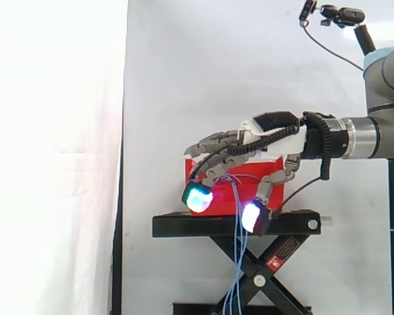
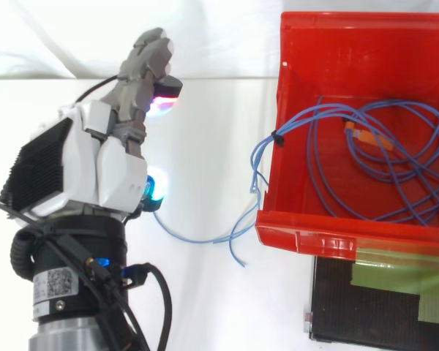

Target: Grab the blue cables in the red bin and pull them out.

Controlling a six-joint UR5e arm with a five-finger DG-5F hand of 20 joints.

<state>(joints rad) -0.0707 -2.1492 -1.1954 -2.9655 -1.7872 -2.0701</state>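
Several blue cables [image 1: 237, 243], coiled in the red bin [image 2: 336, 234] overhead, dangle side-on.

From above, the red bin [image 2: 336, 238] runs off the right edge, and the blue cables [image 2: 380, 139] coiled inside leave the frame with it. One strand leads across to the hand [image 2: 95, 164] and vanishes beneath it (you cannot tell there whether it is gripped). From the side, the hand covers most of the bin's front and the bin's inside is out of sight. The hanging strands are cut off by the bottom edge, as is the base of the black stand [image 1: 184, 225].
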